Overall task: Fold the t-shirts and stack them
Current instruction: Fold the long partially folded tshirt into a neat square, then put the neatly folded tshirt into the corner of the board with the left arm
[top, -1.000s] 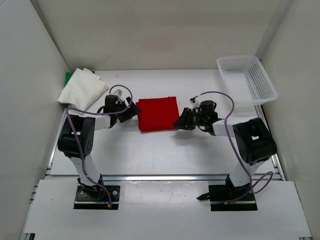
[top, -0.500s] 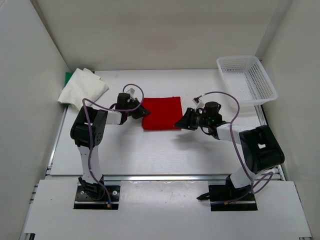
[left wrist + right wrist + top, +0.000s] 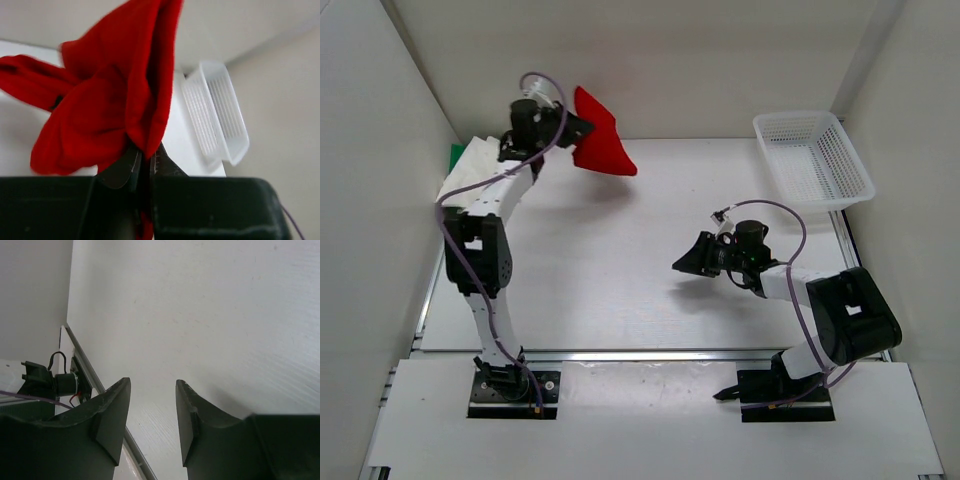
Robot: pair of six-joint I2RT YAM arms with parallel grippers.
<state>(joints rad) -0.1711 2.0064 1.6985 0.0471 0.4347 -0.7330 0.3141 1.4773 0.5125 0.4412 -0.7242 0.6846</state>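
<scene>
Left gripper [image 3: 144,159] clamped on red shirt [image 3: 112,107], thin edge only between jaws, bulk sagging beyond tips. I worry fold collapses or cloth slips. Right gripper [image 3: 151,415] jaws part open, nothing between.

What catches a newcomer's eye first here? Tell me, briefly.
A red shirt hangs in the air at the far left, pinched in the jaws of the left arm. Near it an off-white shirt lies in the far-left corner; a white basket sits at the far right.
</scene>
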